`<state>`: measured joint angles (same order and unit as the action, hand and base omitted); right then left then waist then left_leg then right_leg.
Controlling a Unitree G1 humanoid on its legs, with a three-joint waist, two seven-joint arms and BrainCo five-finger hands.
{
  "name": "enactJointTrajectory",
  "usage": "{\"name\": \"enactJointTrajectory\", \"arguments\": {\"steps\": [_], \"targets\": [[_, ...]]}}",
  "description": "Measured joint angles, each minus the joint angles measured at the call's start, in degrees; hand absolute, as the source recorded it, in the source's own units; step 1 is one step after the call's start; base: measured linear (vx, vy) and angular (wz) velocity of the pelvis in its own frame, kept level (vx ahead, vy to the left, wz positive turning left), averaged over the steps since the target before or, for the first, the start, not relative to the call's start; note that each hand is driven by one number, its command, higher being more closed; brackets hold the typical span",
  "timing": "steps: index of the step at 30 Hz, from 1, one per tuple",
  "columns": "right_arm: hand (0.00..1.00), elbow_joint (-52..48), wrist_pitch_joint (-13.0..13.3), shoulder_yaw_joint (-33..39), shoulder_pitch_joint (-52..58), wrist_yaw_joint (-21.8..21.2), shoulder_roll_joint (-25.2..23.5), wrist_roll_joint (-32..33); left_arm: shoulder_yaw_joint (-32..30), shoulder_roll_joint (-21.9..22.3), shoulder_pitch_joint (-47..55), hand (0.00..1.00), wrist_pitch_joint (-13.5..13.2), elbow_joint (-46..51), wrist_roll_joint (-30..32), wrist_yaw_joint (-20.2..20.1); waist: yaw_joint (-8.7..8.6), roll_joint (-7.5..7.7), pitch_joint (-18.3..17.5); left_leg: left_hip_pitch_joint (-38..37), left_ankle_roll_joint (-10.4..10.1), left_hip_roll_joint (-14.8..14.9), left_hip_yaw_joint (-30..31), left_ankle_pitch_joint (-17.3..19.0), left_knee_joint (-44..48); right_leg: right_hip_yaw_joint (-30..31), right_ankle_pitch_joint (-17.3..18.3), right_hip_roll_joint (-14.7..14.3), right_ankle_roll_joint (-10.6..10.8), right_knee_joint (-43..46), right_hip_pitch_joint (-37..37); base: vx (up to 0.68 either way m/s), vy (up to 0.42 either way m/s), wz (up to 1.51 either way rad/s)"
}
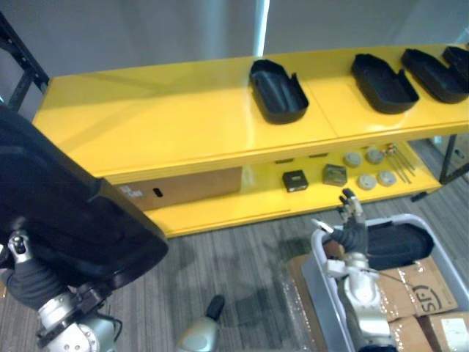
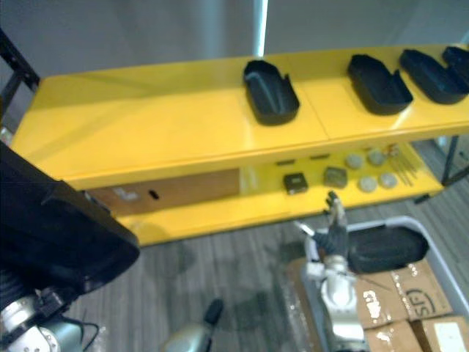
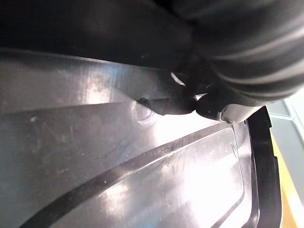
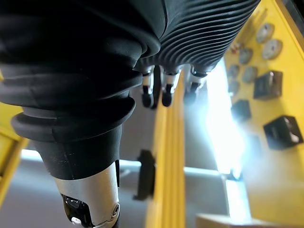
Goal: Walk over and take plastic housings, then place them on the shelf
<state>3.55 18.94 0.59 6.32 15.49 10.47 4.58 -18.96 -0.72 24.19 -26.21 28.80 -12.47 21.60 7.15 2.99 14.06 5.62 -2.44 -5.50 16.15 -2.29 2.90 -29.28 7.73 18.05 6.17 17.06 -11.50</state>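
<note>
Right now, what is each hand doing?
Left hand: closed, holding the black housing.
Right hand: open, empty.

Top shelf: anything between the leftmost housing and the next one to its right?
Nothing. Bare yellow shelf lies between the leftmost housing and the next housing, seen in both eye views.

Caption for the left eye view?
Left hand carries a black housing before the yellow shelf; right hand open by the bin.
</note>
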Motion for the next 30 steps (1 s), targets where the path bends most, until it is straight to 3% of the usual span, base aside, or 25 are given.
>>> {"name": "enactJointTrajectory", "arguments": {"steps": [3, 5, 6, 7, 8, 9, 10, 11, 12, 15, 17, 19, 20, 21, 22, 25, 30], "targets": [[0.00, 1.40, 0.59, 0.45, -0.18, 2.73, 0.12, -0.93, -0.47, -0.74, -0.75, 1.00, 0.04, -0.57, 2.55, -0.09, 0.02, -0.29, 1.11, 0.52, 0.78, -0.17, -1.85, 1.55, 2.90, 4.34, -0.41, 1.24, -0.46, 6.30, 2.25, -0.08, 0.047, -0.01], [0.00, 1.38, 0.95, 0.69, -0.72, 4.35, 0.12, -1.03, -1.44, -1.37, -1.56, 1.00, 0.03, -0.98, 3.75, -0.34, -0.06, -0.14, 1.18, 0.43, 0.89, 0.95, -5.79, 1.61, 2.92, 8.56, -2.14, 2.16, -3.15, 13.48, 6.72, -0.02, 0.061, -0.04], [0.00, 1.39, 0.94, 1.46, -1.21, 4.70, -0.18, -1.03, -2.08, -1.51, -2.23, 1.00, 0.01, -0.97, 4.08, -0.46, -0.24, 0.39, 1.56, 1.18, 2.63, 1.06, -9.06, 2.84, 6.00, 12.04, -4.07, 3.32, -6.01, 19.20, 10.13, 0.00, 0.072, -0.02], [0.00, 1.39, 0.95, 1.94, -1.33, 4.78, -0.26, -1.00, -2.32, -1.75, -2.40, 1.00, 0.01, -0.94, 4.06, -0.46, -0.52, 0.15, 1.73, 1.99, 2.70, 1.16, -9.89, 4.05, 8.45, 13.50, -5.39, 3.38, -7.38, 22.03, 11.29, -0.03, 0.123, 0.04], [0.00, 1.67, 0.92, 2.84, -1.24, 4.90, -0.63, -0.99, -2.46, -2.87, -2.39, 1.00, 0.08, -0.99, 3.98, -0.38, -0.81, -0.35, 2.34, 1.26, 3.02, 1.06, -9.40, 5.26, 9.20, 15.68, -11.34, 3.45, -9.46, 26.65, 13.26, -0.01, 0.106, 0.30], [0.00, 1.88, 0.96, 3.84, -0.97, 4.98, -1.59, -1.05, -2.45, -4.36, -2.49, 1.00, 0.06, -0.98, 3.97, -0.34, -2.35, 0.11, 2.02, -1.12, 3.60, 0.92, -8.63, 6.55, 5.34, 16.82, -20.80, 3.63, -9.56, 28.63, 16.05, 0.03, 0.099, 0.37], [0.00, 1.87, 1.22, 4.45, -0.95, 4.97, -2.55, -1.22, -2.45, -5.27, -2.88, 1.00, -0.01, -0.77, 3.96, -0.19, -3.03, 1.01, 1.63, -0.10, 4.64, 0.48, -9.63, 7.60, 10.47, 18.00, -17.58, 4.15, -9.06, 29.89, 17.57, 0.21, 0.095, 0.27], [0.00, 0.03, 1.88, 5.72, -0.24, 4.50, -1.38, -2.32, -2.04, -5.40, -4.14, 1.00, -0.47, -0.78, 3.95, 0.17, -3.28, -2.44, 1.77, 0.94, 5.45, 4.21, -11.69, 15.01, 19.82, 19.13, -2.63, 0.34, -5.42, 30.91, 19.69, 0.35, 0.115, 0.07], [0.00, 0.01, 2.22, 6.75, -0.80, 4.21, -1.85, -3.19, -2.03, -5.82, -6.82, 1.00, -0.40, -2.30, 3.86, 0.76, -2.81, -2.15, 2.85, 1.04, 5.40, 2.88, -9.63, 16.36, 20.72, 21.63, 3.63, -2.48, -2.72, 23.97, 19.70, 0.31, 0.097, 0.11], [0.00, -2.92, 2.55, 9.94, 1.85, 4.92, -2.29, -4.90, 2.24, -5.60, -8.97, 1.00, 0.98, -4.06, 3.98, 1.98, -5.03, -1.59, 2.61, 2.40, 5.66, 1.22, -6.65, 16.08, 20.21, 28.33, 3.90, -10.16, 0.04, 7.56, 21.23, 0.16, 0.040, 0.58], [0.00, -5.98, 3.39, 11.04, 3.80, 7.60, -2.21, -9.25, 4.64, -5.58, -8.33, 1.00, 1.14, -4.42, 4.06, 1.76, -5.41, -0.31, 1.84, 1.00, 4.99, -0.85, -5.51, 15.50, 18.43, 29.28, 2.87, -10.17, 0.62, 3.78, 21.25, 0.17, -0.031, 0.62], [0.00, -8.09, 4.42, 10.03, 3.31, 9.80, -1.89, -9.96, 5.98, -5.60, -7.95, 1.00, 1.31, -4.43, 4.44, 2.31, -4.70, 0.30, 1.17, -0.68, 4.93, -1.80, -5.05, 15.51, 17.48, 28.44, 0.32, -10.27, -1.01, -0.40, 19.98, 0.23, -0.111, 0.41], [0.00, -8.06, 5.04, 9.47, 2.90, 10.74, -1.28, -9.96, 6.58, -5.61, -8.14, 1.00, 1.31, -4.70, 4.71, 2.53, -4.92, -0.09, 0.51, -0.56, 4.58, -2.09, -3.71, 15.71, 17.77, 27.68, -2.84, -10.26, -0.48, -2.26, 19.04, 0.29, -0.159, 0.63], [0.00, -7.72, 5.09, 9.28, 2.15, 11.53, -0.36, -9.94, 7.95, -5.51, -8.61, 1.00, 1.31, -5.12, 5.05, 2.59, -4.96, -1.00, 0.00, -0.31, 4.44, -1.60, -3.06, 15.76, 17.63, 26.18, -3.67, -10.61, 0.40, -3.60, 18.04, 0.31, -0.168, 0.71], [0.00, -6.88, 5.09, 9.27, 0.31, 12.45, 0.93, -9.88, 9.18, -5.60, -8.74, 1.00, 1.27, -5.18, 6.74, 2.84, -4.77, -2.11, -0.41, 0.56, 2.76, -0.45, -3.31, 15.55, 17.25, 24.36, -4.54, -11.30, -0.45, -5.71, 17.48, 0.29, -0.160, 0.51], [0.00, -6.31, 5.06, 9.75, -1.75, 16.02, 2.18, -9.95, 10.82, -5.64, -10.11, 1.00, 1.21, -5.35, 8.08, 2.91, -4.96, -2.96, -0.81, -0.87, -1.00, 0.89, -5.69, 13.09, 12.03, 21.85, -5.35, -11.23, -1.64, -8.27, 15.79, 0.20, -0.126, 0.41], [0.00, -6.51, 5.04, 10.64, 0.38, 18.21, 1.61, -9.95, 11.38, -5.63, -10.94, 1.00, 1.13, -5.34, 8.53, 2.80, -5.29, -3.28, -1.05, -5.21, -0.42, 1.37, -9.53, 11.96, 8.69, 21.67, -5.35, -11.19, -1.66, -11.27, 11.34, 0.14, -0.022, 0.01]]}}
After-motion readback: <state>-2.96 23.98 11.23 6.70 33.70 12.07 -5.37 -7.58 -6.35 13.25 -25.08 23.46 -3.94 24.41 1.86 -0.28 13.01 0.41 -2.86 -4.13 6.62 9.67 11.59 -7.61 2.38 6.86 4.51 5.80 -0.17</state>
